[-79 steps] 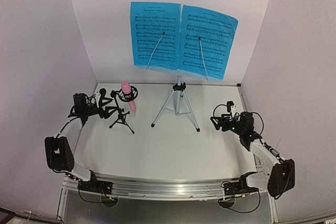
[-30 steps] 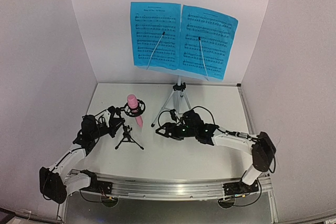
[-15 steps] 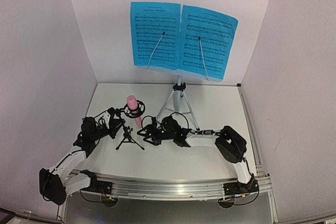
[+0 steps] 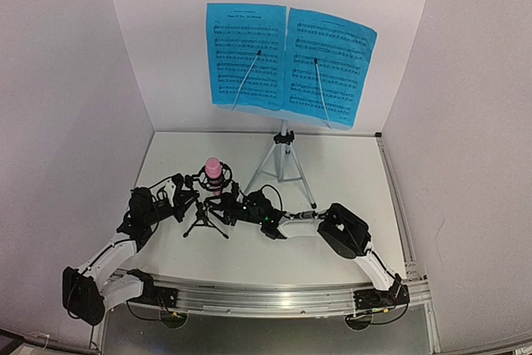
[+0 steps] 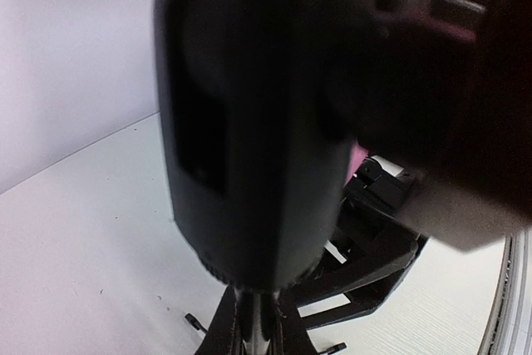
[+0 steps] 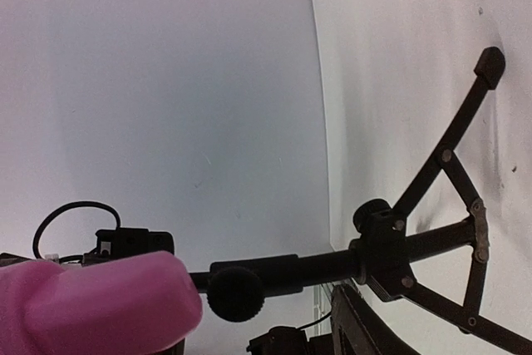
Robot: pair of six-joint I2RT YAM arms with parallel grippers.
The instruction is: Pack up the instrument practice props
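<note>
From above we see the whole set. The two blue music sheets (image 4: 245,56) hang on the silver-tripod stand (image 4: 282,165) at the back of the table (image 4: 349,172). The pink microphone (image 4: 214,170) sits upright in the small black mic stand (image 4: 204,222), nearer the arms. The left gripper (image 4: 188,196) is just beside that stand on one side and the right gripper (image 4: 227,208) on the other. The left wrist view gives a blurred black mass, the stand's legs, the right gripper's fingers and bits of the pink microphone. The right wrist view shows the stand's stem, its splayed legs and the microphone's pink end close by. We cannot tell whether either gripper's jaws are spread or closed.
</note>
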